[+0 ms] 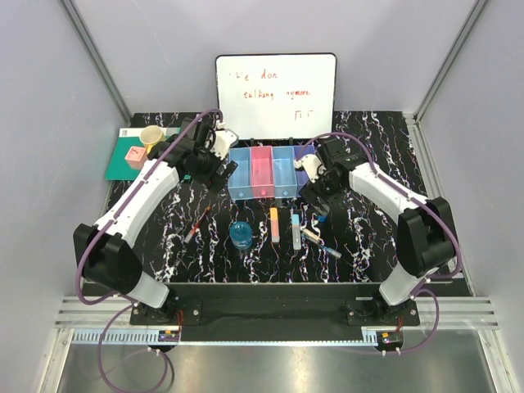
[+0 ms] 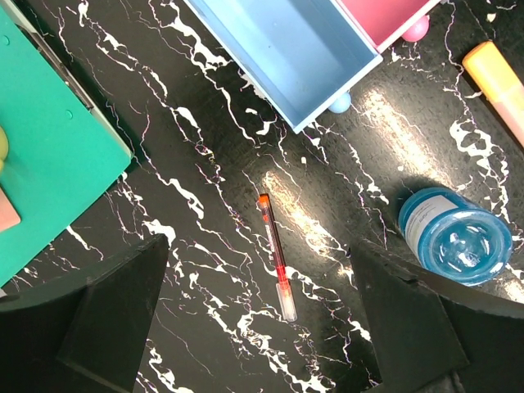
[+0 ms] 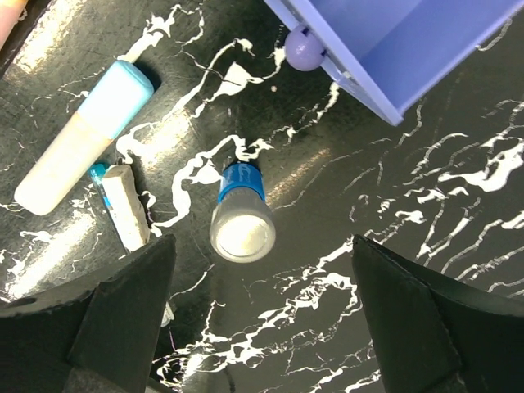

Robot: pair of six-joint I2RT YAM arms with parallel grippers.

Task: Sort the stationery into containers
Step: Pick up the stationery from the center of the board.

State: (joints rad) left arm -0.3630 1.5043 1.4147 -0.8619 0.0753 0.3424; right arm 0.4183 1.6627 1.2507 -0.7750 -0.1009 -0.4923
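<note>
While the left tool (image 2: pixel 258 254) and right tool (image 3: pixel 262 246) gape wide and empty, the black white-veined desk (image 1: pixel 213 264) sits between pale walls (image 1: pixel 49 123), whiteboard (image 1: pixel 276 90) behind.

We see bright, even light from above in all three pictures, with white shiny patches on the black table (image 2: pixel 385 115) near the red pen (image 2: pixel 275 250), only soft little shadows, sharp things in the middle, and dark, slightly fuzzy fingers (image 2: pixel 106 319) at the bottom corners.
</note>
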